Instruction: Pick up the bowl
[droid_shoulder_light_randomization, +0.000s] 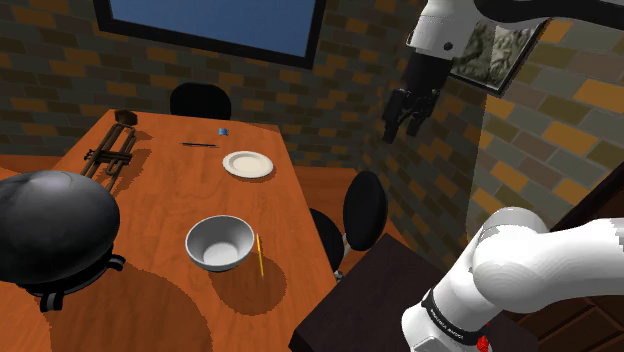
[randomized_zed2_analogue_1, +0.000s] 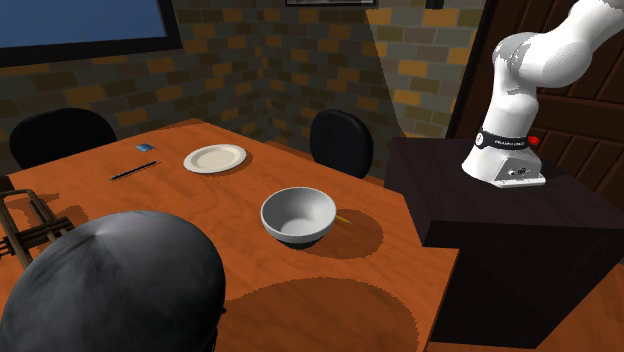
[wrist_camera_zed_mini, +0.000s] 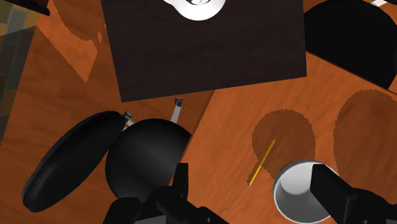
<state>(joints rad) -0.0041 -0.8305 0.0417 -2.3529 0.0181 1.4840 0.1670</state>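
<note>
Grey-white bowl (droid_shoulder_light_randomization: 219, 243) on the wooden table (droid_shoulder_light_randomization: 170, 190), lower centre of the shoulder view, yellow pencil (droid_shoulder_light_randomization: 260, 255) just beside it, black gripper (droid_shoulder_light_randomization: 408, 112) upper right, well apart, fingers spread wide, empty.

Table set with a bowl, a plate and small things; the arm's stand at its corner.
In the shoulder view, the bowl (droid_shoulder_light_randomization: 219, 243) sits on the table (droid_shoulder_light_randomization: 160, 200) at lower centre, with a thin stick (droid_shoulder_light_randomization: 260, 255) just right of it. The plate (droid_shoulder_light_randomization: 248, 164) lies above it, a pen (droid_shoulder_light_randomization: 198, 145) and a trumpet (droid_shoulder_light_randomization: 108, 152) farther left. The stand (droid_shoulder_light_randomization: 380, 280) is at lower right.
</note>
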